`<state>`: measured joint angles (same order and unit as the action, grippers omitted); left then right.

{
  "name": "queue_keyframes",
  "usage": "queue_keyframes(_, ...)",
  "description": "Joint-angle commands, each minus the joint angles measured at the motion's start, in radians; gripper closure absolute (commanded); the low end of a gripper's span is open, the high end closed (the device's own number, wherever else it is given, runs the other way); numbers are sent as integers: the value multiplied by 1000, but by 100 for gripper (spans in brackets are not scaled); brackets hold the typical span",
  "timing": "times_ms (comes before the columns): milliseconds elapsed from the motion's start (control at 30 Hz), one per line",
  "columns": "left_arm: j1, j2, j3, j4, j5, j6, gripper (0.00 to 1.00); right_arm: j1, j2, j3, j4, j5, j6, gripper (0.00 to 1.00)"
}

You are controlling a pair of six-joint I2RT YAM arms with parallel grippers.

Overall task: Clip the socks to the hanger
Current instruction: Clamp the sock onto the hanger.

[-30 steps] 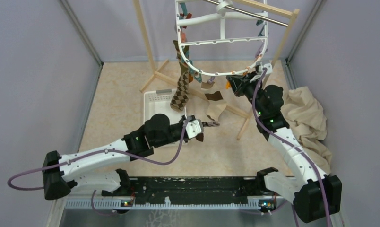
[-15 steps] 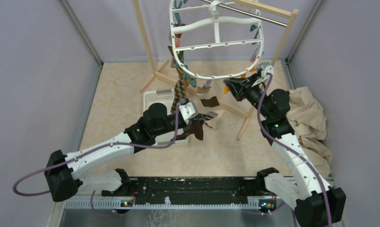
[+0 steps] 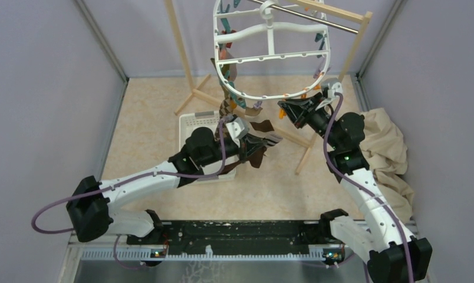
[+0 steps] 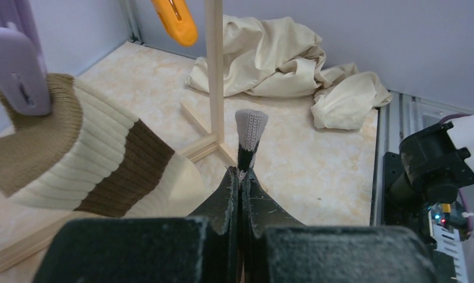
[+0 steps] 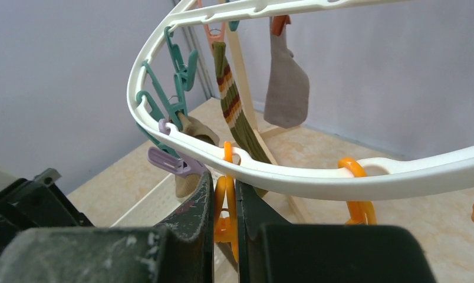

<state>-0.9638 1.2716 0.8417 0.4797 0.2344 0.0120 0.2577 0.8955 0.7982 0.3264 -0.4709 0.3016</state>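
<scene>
Fingers (image 4: 223,200) of left gripper (image 4: 239,174) pressed shut on dark brown fabric sock with grey knit tip (image 4: 250,125) — held below near rim of white plastic oval hanger (image 3: 264,96), apart from it. Right gripper (image 5: 224,181) pinched on orange plastic peg (image 5: 223,221). Sock judged light, limp, droopy — best gripped close to edge, edge fed into peg
</scene>
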Motion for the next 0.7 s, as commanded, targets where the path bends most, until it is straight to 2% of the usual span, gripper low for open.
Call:
queue_keyframes(0,8,49,84,107,34,-137,100,-14,11,4,59,-129,43,100)
queue_keyframes(267,22,96,137,119,63,-178,100,-34,14,-11,150,-236,111,100)
queue_keyframes(667,56,116,84,173,84,-235,100,-36,28,-44,249,-284,147,100)
